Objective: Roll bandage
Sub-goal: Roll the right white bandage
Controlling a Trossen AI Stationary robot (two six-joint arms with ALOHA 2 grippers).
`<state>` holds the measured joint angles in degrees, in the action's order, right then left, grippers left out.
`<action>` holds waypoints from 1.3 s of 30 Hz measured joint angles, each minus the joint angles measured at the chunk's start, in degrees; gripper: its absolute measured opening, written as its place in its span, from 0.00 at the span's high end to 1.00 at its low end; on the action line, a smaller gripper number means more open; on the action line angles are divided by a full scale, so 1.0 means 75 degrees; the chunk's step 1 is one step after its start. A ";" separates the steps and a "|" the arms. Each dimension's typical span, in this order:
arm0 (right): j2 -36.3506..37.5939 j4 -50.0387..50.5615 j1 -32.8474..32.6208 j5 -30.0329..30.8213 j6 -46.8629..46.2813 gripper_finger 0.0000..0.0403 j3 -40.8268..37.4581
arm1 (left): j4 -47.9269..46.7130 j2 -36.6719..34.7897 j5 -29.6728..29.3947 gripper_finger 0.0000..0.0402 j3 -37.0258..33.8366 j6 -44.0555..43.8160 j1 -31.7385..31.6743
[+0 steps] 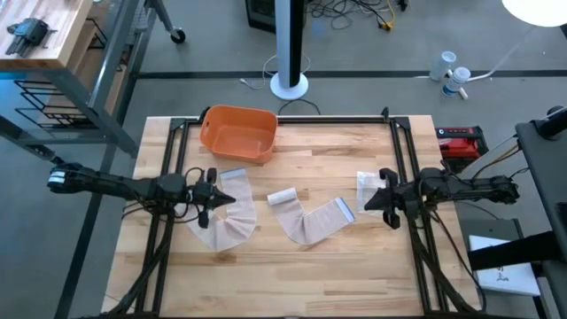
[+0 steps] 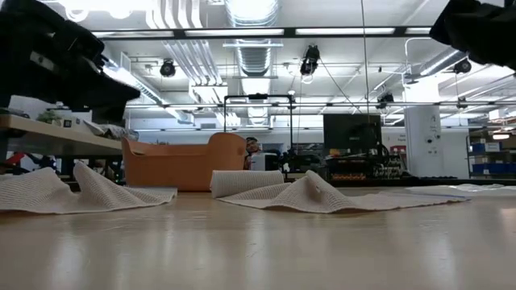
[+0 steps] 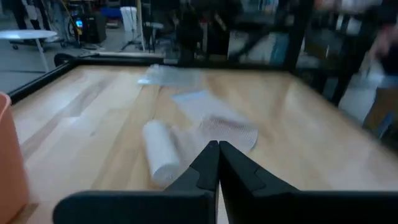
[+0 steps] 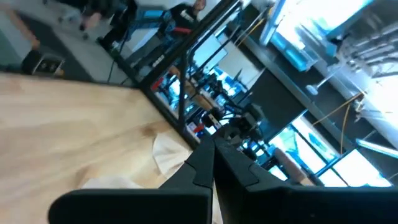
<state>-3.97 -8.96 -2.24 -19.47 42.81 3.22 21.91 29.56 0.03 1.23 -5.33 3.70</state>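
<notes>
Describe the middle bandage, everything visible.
The middle bandage is pale beige mesh-weave fabric, mostly unrolled. One end is wound into a small white roll lying on its side; the loose strip curves away in a U across the wooden table, buckled up into a ridge in the low view. Neither tool touches it.

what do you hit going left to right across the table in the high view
left hand → unrolled bandage → partly rolled bandage → clear wrapper → right hand. The orange tub is left out, since it sits farther back, spanning the first two.
</notes>
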 joint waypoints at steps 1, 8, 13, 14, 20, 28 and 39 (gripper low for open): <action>0.0002 -0.0170 0.0000 -0.0003 -0.0414 1.00 0.0000 | 0.0260 0.0001 -0.0003 1.00 0.0000 -0.0271 0.0000; 0.0002 -0.1814 0.0000 0.0198 -0.4788 1.00 0.0002 | 0.2318 0.0025 -0.0183 1.00 0.0000 -0.0980 0.0000; 0.0010 -0.3473 0.0001 0.1074 -0.4924 1.00 0.0003 | 0.2887 0.0237 -0.0412 1.00 0.0003 -0.1000 0.0000; 0.0012 -0.3676 0.0002 0.1138 -0.4989 1.00 0.0003 | 0.2878 0.0347 -0.0442 1.00 0.0003 -0.1022 0.0000; 0.0013 -0.3779 0.0002 0.1179 -0.5774 1.00 0.0003 | 0.3172 0.1347 -0.0969 1.00 0.0003 -0.1386 0.0000; -0.0145 -0.3638 0.0000 0.1463 -0.4773 1.00 0.0003 | 0.3793 0.3200 -0.1473 0.89 0.0274 -0.2019 0.0000; -0.2150 -0.2908 0.0000 0.3883 -0.6240 0.88 0.0193 | 0.2042 0.5819 -0.1559 0.42 0.2533 -0.2361 0.0000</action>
<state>-20.09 -30.77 -2.24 9.65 -3.99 4.67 37.22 73.20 -11.66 20.23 -23.04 3.70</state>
